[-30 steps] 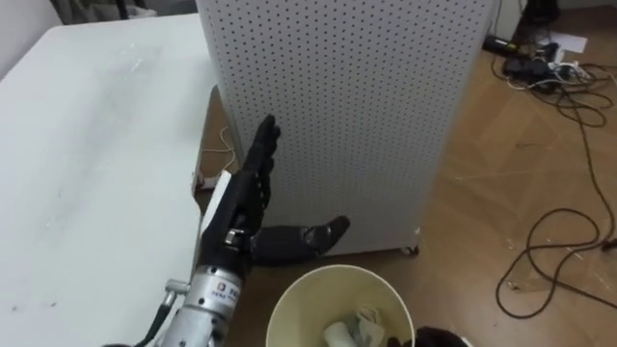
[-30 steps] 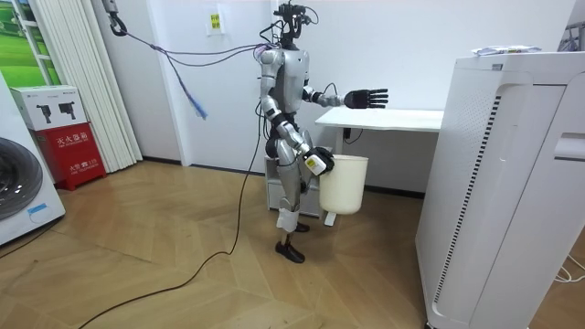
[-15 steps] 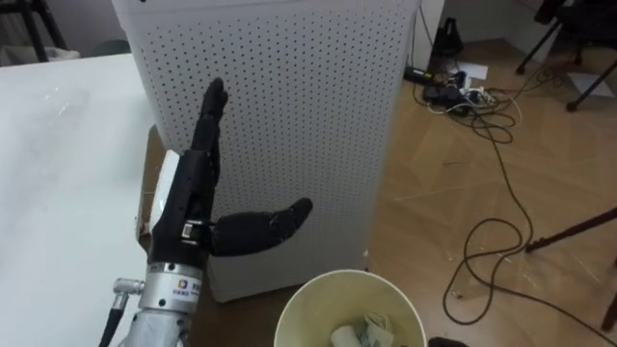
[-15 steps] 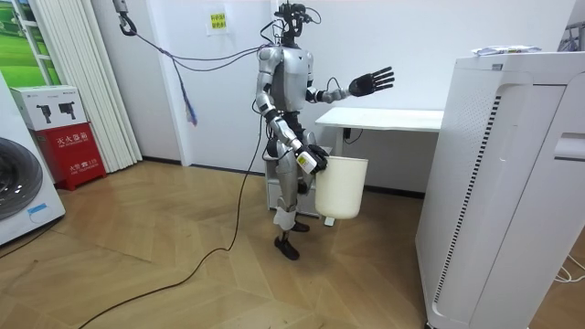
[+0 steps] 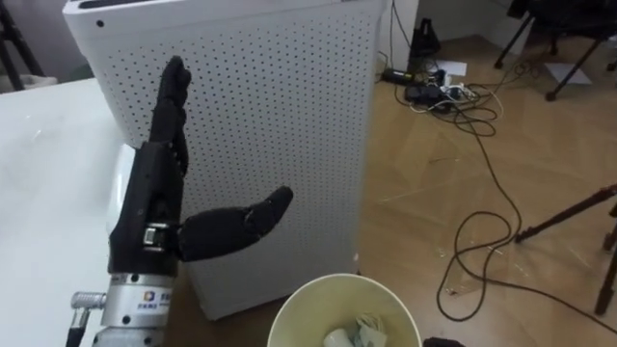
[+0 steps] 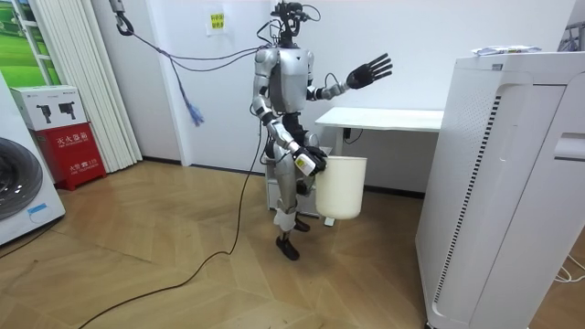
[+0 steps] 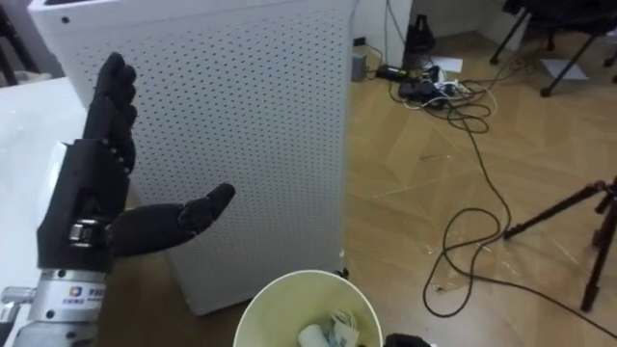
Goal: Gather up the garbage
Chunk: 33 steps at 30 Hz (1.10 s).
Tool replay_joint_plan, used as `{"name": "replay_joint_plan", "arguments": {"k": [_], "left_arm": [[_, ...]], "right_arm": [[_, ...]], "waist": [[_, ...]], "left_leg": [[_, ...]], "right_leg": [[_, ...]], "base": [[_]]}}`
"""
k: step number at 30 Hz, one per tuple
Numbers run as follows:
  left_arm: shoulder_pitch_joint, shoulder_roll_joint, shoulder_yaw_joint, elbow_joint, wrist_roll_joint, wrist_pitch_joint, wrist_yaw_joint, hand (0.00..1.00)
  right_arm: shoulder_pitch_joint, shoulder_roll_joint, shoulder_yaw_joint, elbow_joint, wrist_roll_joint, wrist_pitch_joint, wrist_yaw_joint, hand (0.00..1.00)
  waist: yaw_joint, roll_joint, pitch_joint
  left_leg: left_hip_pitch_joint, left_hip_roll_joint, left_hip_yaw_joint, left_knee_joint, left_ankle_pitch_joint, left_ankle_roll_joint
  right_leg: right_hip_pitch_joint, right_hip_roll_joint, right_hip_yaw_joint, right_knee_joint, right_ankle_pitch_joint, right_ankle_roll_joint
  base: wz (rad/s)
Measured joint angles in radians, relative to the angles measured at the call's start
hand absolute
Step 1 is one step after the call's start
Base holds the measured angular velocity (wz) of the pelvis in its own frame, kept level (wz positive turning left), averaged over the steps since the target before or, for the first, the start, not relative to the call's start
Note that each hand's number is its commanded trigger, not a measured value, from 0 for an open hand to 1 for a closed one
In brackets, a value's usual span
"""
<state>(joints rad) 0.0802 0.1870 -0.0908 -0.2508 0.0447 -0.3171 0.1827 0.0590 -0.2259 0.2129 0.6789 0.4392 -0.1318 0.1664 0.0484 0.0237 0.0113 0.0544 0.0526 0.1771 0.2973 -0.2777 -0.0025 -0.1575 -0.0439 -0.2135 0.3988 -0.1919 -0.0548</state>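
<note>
Left hand (image 5: 145, 207) up before the head camera, flat and spread from the thumb: fingers straight, close together, pointing upward, thumb out toward the right. Holds nothing.

Garbage (image 5: 353, 331) low in the eye views: crumpled white scraps, paper or wrapping by the look. Lies heaped at the bottom of a round cream bin (image 5: 339, 279), well apart from the raised hand.

Behind the hand, a white perforated cabinet (image 5: 289, 106); to its left the white desk (image 5: 43, 183); to its right dark cables (image 5: 482, 145) looping over the wooden floor (image 5: 434, 222).

From the room view, more: bin carried off the floor at hip height, right hand (image 6: 308, 163) at its rim on the room view's left side. Clamped, not loose. Left hand lifted above the desk there, and a tall white appliance (image 6: 503, 183) at the room view's right.
</note>
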Motion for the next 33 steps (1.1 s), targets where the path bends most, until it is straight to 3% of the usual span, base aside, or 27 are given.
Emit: {"name": "replay_joint_plan", "arguments": {"k": [2, 7, 9, 12, 13, 15, 16, 18, 20, 21, 23, 24, 25, 27, 29, 30, 31, 32, 33], "left_arm": [[0.006, 0.005, 0.002, 0.000, 0.025, -0.002, 0.003, 0.00], [0.005, 0.005, 0.014, -0.001, 0.062, -0.012, 0.024, 0.00], [0.005, 0.014, 0.018, -0.001, 0.083, -0.012, 0.033, 0.00], [0.004, 0.028, 0.019, -0.001, 0.087, -0.014, 0.055, 0.00], [0.002, 0.031, 0.019, 0.000, 0.098, -0.018, 0.064, 0.00], [-0.005, 0.030, 0.015, 0.000, 0.105, -0.026, 0.065, 0.00], [-0.005, 0.030, 0.015, 0.000, 0.104, -0.037, 0.071, 0.00], [-0.005, 0.030, 0.017, 0.000, 0.105, -0.047, 0.078, 0.00], [-0.006, 0.030, 0.018, 0.001, 0.106, -0.069, 0.085, 0.00], [-0.005, 0.030, 0.019, 0.001, 0.110, -0.074, 0.088, 0.00], [-0.006, 0.028, 0.030, 0.000, 0.145, -0.088, 0.092, 0.00], [-0.006, 0.029, 0.033, 0.000, 0.150, -0.091, 0.094, 0.00], [-0.006, 0.029, 0.037, 0.000, 0.164, -0.094, 0.098, 0.00], [-0.006, 0.030, 0.030, 0.000, 0.171, -0.093, 0.099, 0.00], [-0.009, 0.039, 0.029, 0.000, 0.195, -0.093, 0.106, 0.00], [-0.013, 0.041, 0.030, 0.000, 0.206, -0.093, 0.112, 0.00], [-0.031, 0.046, 0.029, 0.000, 0.216, -0.094, 0.120, 0.00], [-0.047, 0.051, 0.028, 0.000, 0.223, -0.095, 0.128, 0.00], [-0.056, 0.052, 0.028, 0.000, 0.225, -0.096, 0.136, 0.00]], "right_arm": [[0.002, -0.006, 0.000, 0.000, -0.016, 0.000, 0.000, 1.00], [0.015, -0.013, -0.002, -0.006, -0.019, 0.000, 0.003, 1.00], [0.019, -0.014, -0.001, -0.007, -0.020, 0.000, 0.013, 1.00], [0.031, -0.021, 0.000, -0.005, -0.016, 0.000, 0.031, 1.00], [0.034, -0.020, 0.002, -0.005, -0.016, 0.000, 0.035, 1.00], [0.040, -0.018, 0.002, -0.013, -0.018, 0.000, 0.033, 1.00], [0.042, -0.024, 0.001, -0.014, -0.017, 0.000, 0.031, 1.00], [0.045, -0.027, 0.002, -0.014, -0.017, 0.000, 0.030, 1.00], [0.060, -0.034, 0.017, -0.016, -0.015, 0.000, 0.032, 1.00], [0.064, -0.033, 0.019, -0.016, -0.016, 0.000, 0.032, 1.00], [0.079, -0.032, 0.020, -0.016, -0.016, 0.000, 0.034, 1.00], [0.079, -0.030, 0.020, -0.017, -0.016, 0.000, 0.034, 1.00], [0.079, -0.030, 0.020, -0.019, -0.015, 0.001, 0.034, 1.00], [0.079, -0.033, 0.018, -0.019, -0.011, 0.002, 0.032, 1.00], [0.083, -0.048, 0.020, -0.036, -0.007, 0.002, 0.029, 1.00], [0.083, -0.052, 0.020, -0.045, -0.007, 0.002, 0.029, 1.00], [0.084, -0.055, 0.020, -0.061, -0.007, 0.002, 0.028, 1.00], [0.083, -0.055, 0.019, -0.072, -0.007, 0.002, 0.028, 1.00], [0.081, -0.050, 0.019, -0.076, -0.007, 0.002, 0.028, 1.00]], "waist": [[-0.004, 0.000, 0.0000], [0.004, 0.001, 0.0000], [0.006, 0.001, 0.0001], [0.006, 0.013, 0.0064], [0.005, 0.011, 0.0144], [-0.013, 0.016, 0.0113], [-0.013, 0.015, 0.0128], [0.006, 0.014, 0.0134], [0.021, 0.014, 0.0119], [0.028, 0.013, 0.0114], [0.037, 0.000, 0.0016], [0.037, 0.001, -0.0024], [0.035, -0.017, 0.0017], [0.033, -0.034, 0.0006], [0.035, -0.042, -0.0025], [0.034, -0.042, -0.0024], [0.033, -0.047, 0.0005], [0.033, -0.048, 0.0012], [0.032, -0.047, 0.0013]], "left_leg": [[0.007, -0.001, -0.030, -0.012, 0.004, -0.007], [0.006, 0.005, -0.038, 0.002, 0.004, -0.012], [-0.020, 0.012, -0.038, 0.073, -0.004, -0.025], [-0.112, 0.034, -0.046, 0.331, 0.001, -0.033], [-0.159, 0.039, -0.055, 0.417, 0.005, -0.047], [-0.250, 0.019, -0.084, 0.426, -0.002, -0.037], [-0.307, -0.001, -0.084, 0.391, 0.001, -0.034], [-0.365, -0.020, -0.079, 0.255, 0.042, -0.042], [-0.383, -0.027, -0.106, 0.036, 0.130, -0.041], [-0.384, -0.028, -0.117, 0.010, 0.159, -0.036], [-0.376, -0.041, -0.115, 0.014, 0.270, -0.005], [-0.376, -0.046, -0.107, 0.019, 0.280, 0.007], [-0.376, -0.061, -0.088, 0.040, 0.286, 0.017], [-0.386, -0.088, -0.077, 0.104, 0.274, 0.055], [-0.391, -0.133, -0.066, 0.197, 0.172, 0.084], [-0.390, -0.143, -0.060, 0.214, 0.157, 0.098], [-0.383, -0.164, -0.046, 0.243, 0.126, 0.117], [-0.367, -0.181, -0.042, 0.263, 0.093, 0.131], [-0.358, -0.187, -0.044, 0.269, 0.079, 0.136]], "right_leg": [[0.001, 0.009, 0.012, -0.001, 0.000, -0.004], [-0.001, 0.020, 0.013, 0.001, -0.004, -0.015], [-0.001, 0.025, 0.018, 0.011, -0.016, -0.022], [0.027, 0.016, 0.025, 0.044, -0.042, -0.034], [0.037, 0.016, 0.034, 0.063, -0.067, -0.040], [0.041, 0.012, 0.045, 0.075, -0.088, -0.040], [0.047, 0.007, 0.055, 0.075, -0.098, -0.029], [0.063, 0.002, 0.073, 0.080, -0.111, -0.023], [0.088, -0.001, 0.074, 0.109, -0.159, -0.010], [0.096, -0.005, 0.073, 0.121, -0.175, -0.004], [0.125, -0.047, 0.038, 0.148, -0.228, 0.040], [0.128, -0.056, 0.038, 0.152, -0.234, 0.050], [0.137, -0.082, 0.035, 0.159, -0.249, 0.061], [0.163, -0.114, 0.027, 0.159, -0.274, 0.087], [0.200, -0.167, 0.000, 0.204, -0.296, 0.123], [0.195, -0.186, -0.010, 0.252, -0.295, 0.125], [0.158, -0.230, -0.005, 0.363, -0.278, 0.135], [0.129, -0.255, 0.016, 0.458, -0.239, 0.140], [0.118, -0.262, 0.022, 0.496, -0.212, 0.136]], "base": [[-0.07], [-0.09], [-0.09], [-0.07], [0.22], [0.27], [-0.04], [-0.24], [-0.33], [-0.34], [-0.20], [0.00], [0.11], [0.15], [0.13], [0.20], [0.21], [0.19], [0.17]]}}
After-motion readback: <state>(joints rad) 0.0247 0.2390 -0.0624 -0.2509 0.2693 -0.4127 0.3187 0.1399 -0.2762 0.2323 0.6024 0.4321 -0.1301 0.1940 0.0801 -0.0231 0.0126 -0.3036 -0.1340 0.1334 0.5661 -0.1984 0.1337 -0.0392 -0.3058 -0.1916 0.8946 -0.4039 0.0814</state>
